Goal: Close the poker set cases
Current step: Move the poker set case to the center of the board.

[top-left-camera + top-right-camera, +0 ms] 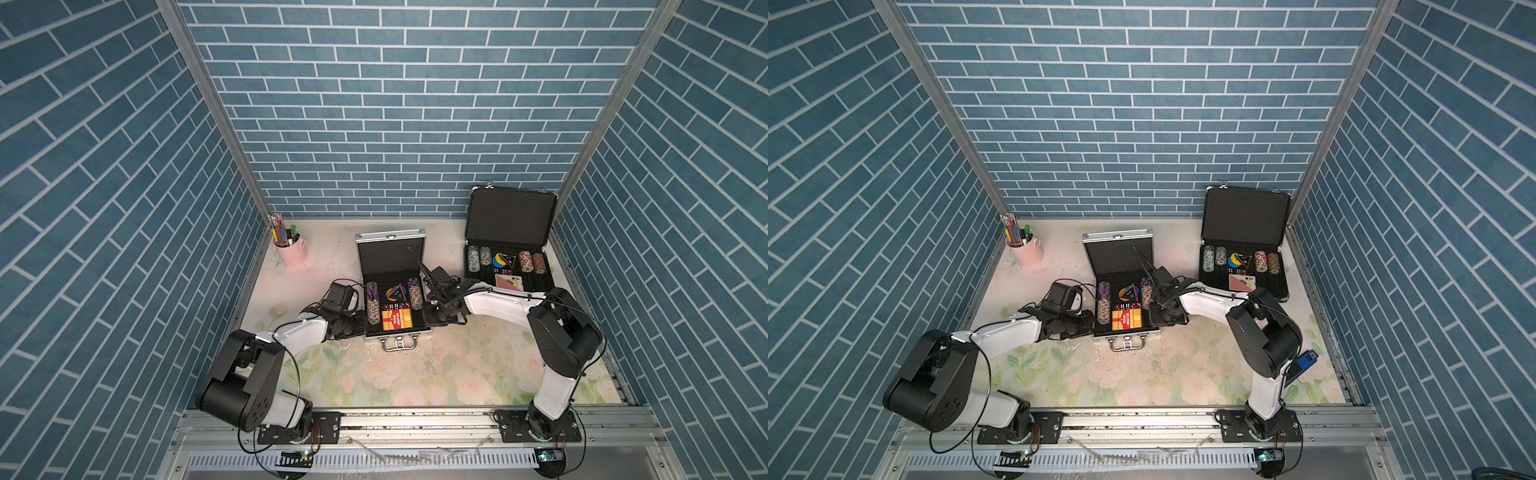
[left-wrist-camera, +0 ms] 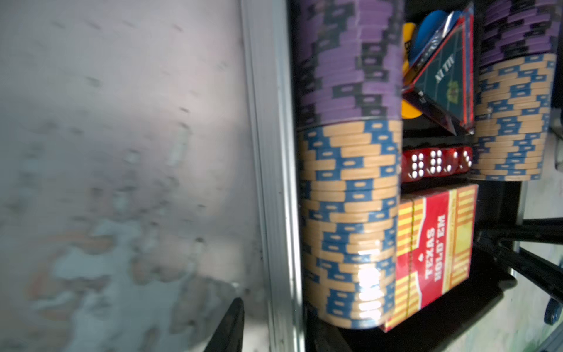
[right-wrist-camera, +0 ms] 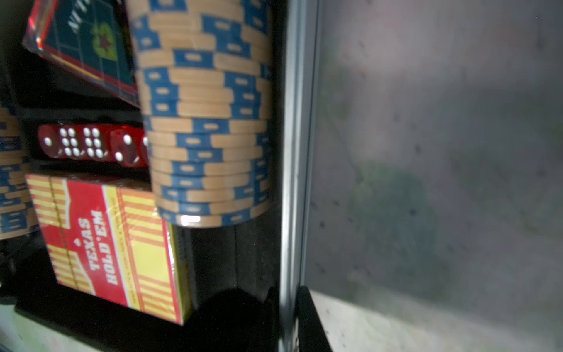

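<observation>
Flanking the silver case (image 1: pixel 384 259) with both tools; it sits centre of both top views on the surface (image 1: pixel 415 374), lid upright. My right tool (image 1: pixel 434 316) is clenched on its right wall: wrist view shows a finger (image 3: pixel 315 323) outside the rim. My left tool (image 1: pixel 360 323) is at the left wall, one finger (image 2: pixel 228 326) outside the rim; can't tell if it's gripping. Black case (image 1: pixel 510 216), upper right of centre, lid up too.

Pink cup (image 1: pixel 291 250) upright in the far left corner, stuffed with pens (image 1: pixel 281 229). Floral tabletop (image 1: pixel 415 374) beneath. Blue brick-pattern walls (image 1: pixel 395 104) all around.
</observation>
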You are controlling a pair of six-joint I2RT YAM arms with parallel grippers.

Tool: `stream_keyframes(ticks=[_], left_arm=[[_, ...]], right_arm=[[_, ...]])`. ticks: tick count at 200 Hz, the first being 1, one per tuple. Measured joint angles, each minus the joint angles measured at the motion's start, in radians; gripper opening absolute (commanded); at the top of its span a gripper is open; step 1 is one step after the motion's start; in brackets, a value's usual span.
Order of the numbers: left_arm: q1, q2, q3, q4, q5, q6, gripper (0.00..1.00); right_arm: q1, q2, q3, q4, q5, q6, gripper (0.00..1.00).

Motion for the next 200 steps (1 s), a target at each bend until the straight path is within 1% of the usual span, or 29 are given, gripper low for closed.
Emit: stream_keyframes(ticks=[21, 48, 110, 154, 168, 200], left_arm=[[-0.088, 0.01, 0.001, 0.018, -0.007, -0.032, 0.34], [-0.157, 0.011, 0.001, 0.021, -0.019, -0.068, 0.32], [-0.249, -0.014, -0.012, -0.005, -0.019, -0.127, 0.3], [-0.289, -0.034, -0.021, -0.034, -0.019, -0.157, 0.31], [-0.296, -0.039, -0.02, -0.04, -0.019, -0.163, 0.34], [-0.305, -0.069, -0.021, -0.093, -0.022, -0.171, 0.4]], right_arm=[[-0.003, -0.074, -0.092, 0.014, -0.001, 0.028, 0.11], [-0.005, -0.158, -0.186, 0.017, 0.004, 0.065, 0.11], [-0.004, -0.272, -0.298, 0.002, 0.011, 0.104, 0.1], [-0.004, -0.301, -0.32, -0.015, 0.011, 0.107, 0.1], [-0.004, -0.304, -0.32, -0.025, 0.011, 0.108, 0.14], [-0.009, -0.323, -0.32, -0.077, 0.006, 0.12, 0.29]])
